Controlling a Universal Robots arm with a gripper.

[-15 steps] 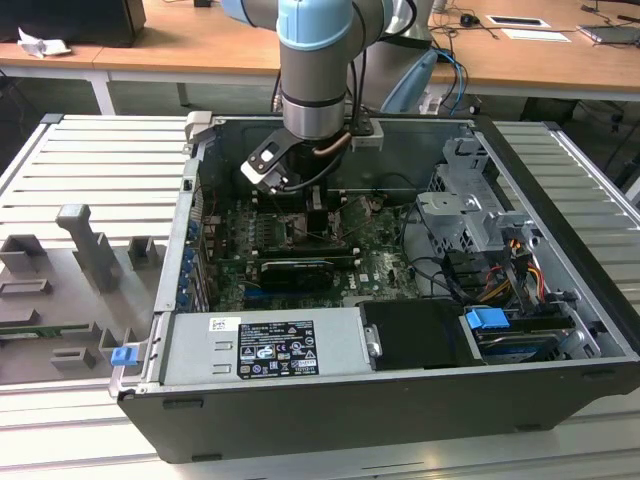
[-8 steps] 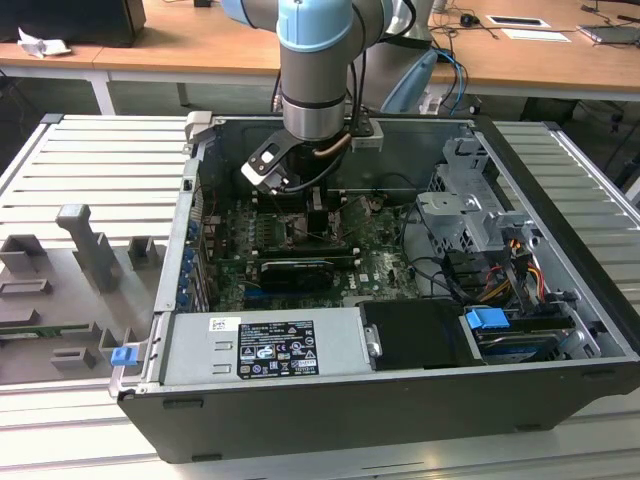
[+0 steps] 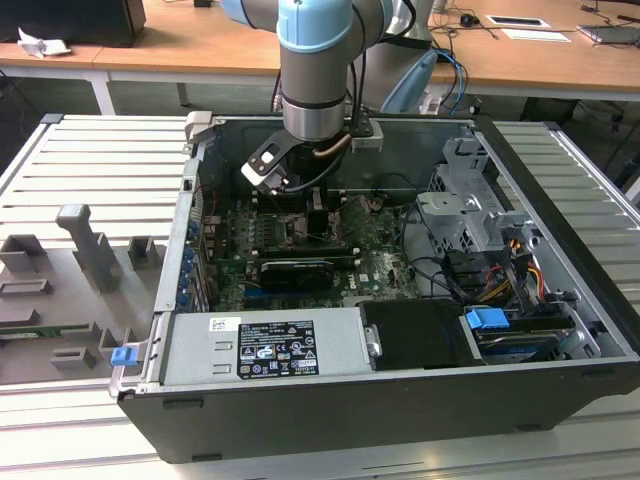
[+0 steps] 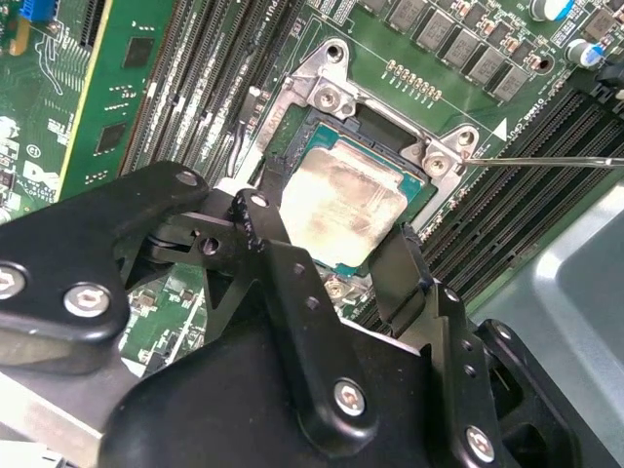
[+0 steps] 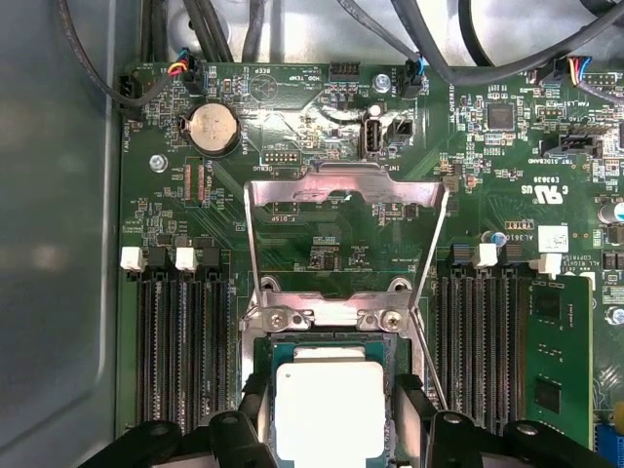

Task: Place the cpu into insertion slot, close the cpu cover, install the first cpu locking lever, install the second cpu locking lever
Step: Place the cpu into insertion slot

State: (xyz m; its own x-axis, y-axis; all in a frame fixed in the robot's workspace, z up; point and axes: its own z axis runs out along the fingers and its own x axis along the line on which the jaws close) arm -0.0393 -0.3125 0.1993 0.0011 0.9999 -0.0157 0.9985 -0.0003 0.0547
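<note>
The fingers (image 4: pixel 261 229) stand open around the chip (image 4: pixel 341 205) at two opposite edges, flat and squared in or just over the socket (image 4: pixel 369 119), its cover (image 5: pixel 346 183) standing open beyond.

Ribbed metal table (image 3: pixel 100 170) carries an open computer case (image 3: pixel 300 425) and grey fixtures (image 3: pixel 88 245).

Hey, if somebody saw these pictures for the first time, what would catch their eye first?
The light-blue robot arm reaching down into the open computer case, in the middle of the exterior view. In both wrist views the pale square cpu lies in the insertion slot with the black gripper right at it. Beside the slot in the first wrist view, the silver cpu cover stands open over the green motherboard.
</note>
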